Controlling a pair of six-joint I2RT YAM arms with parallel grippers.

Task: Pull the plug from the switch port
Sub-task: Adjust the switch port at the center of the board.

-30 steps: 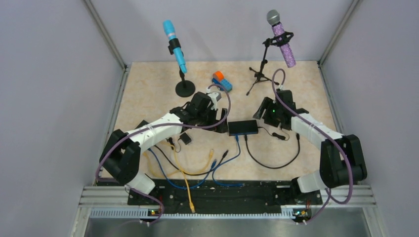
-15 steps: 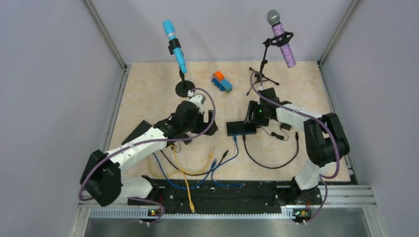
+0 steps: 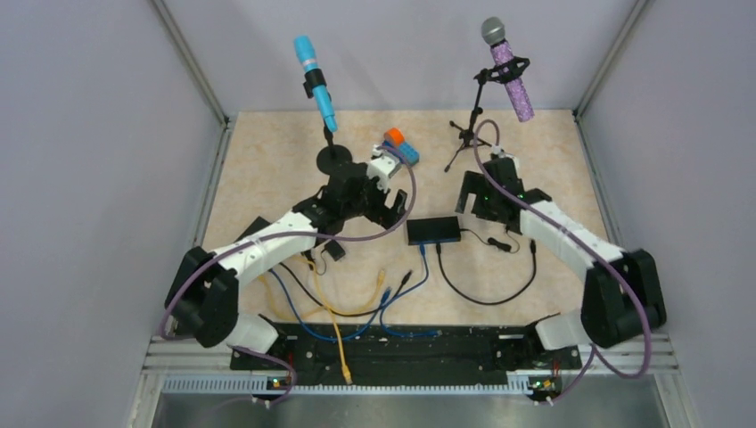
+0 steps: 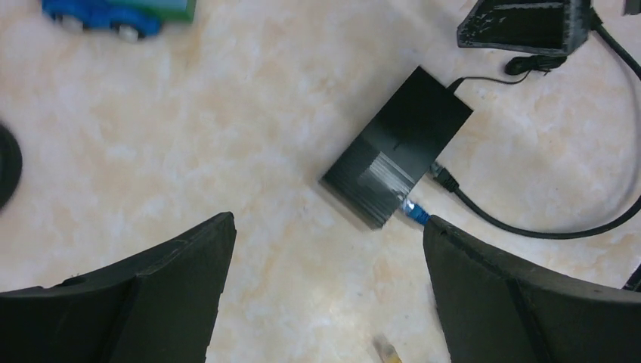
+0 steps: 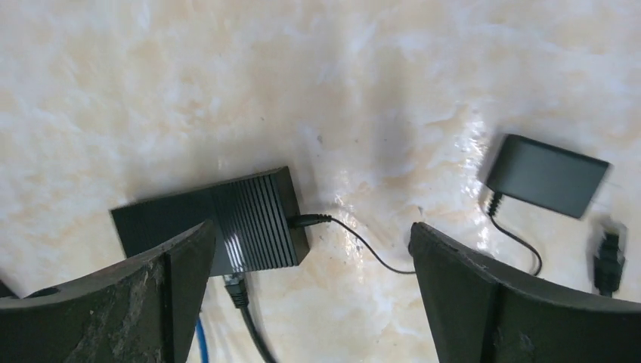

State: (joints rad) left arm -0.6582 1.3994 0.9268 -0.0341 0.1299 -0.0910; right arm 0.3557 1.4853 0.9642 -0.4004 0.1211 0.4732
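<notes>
- Switch [image 3: 434, 230] lies flat mid-table between the arms. A blue plug [image 4: 414, 213] and a black plug [image 4: 446, 180] sit side by side in its near face; I can't tell which is meant.
- Left gripper [image 4: 326, 223] hovers near the switch's left end, fingers spread wide and empty. Right gripper [image 5: 311, 228] is near the right end, also spread and empty.
- Best bet: one gripper pins the box while the other pinches the plug body, not the cable, and draws straight out.
- In the way: the neighbouring plug, the thin power lead [image 5: 355, 242] and the loose cables [image 3: 357, 303]. Toy truck [image 3: 400, 147] is well apart.
</notes>
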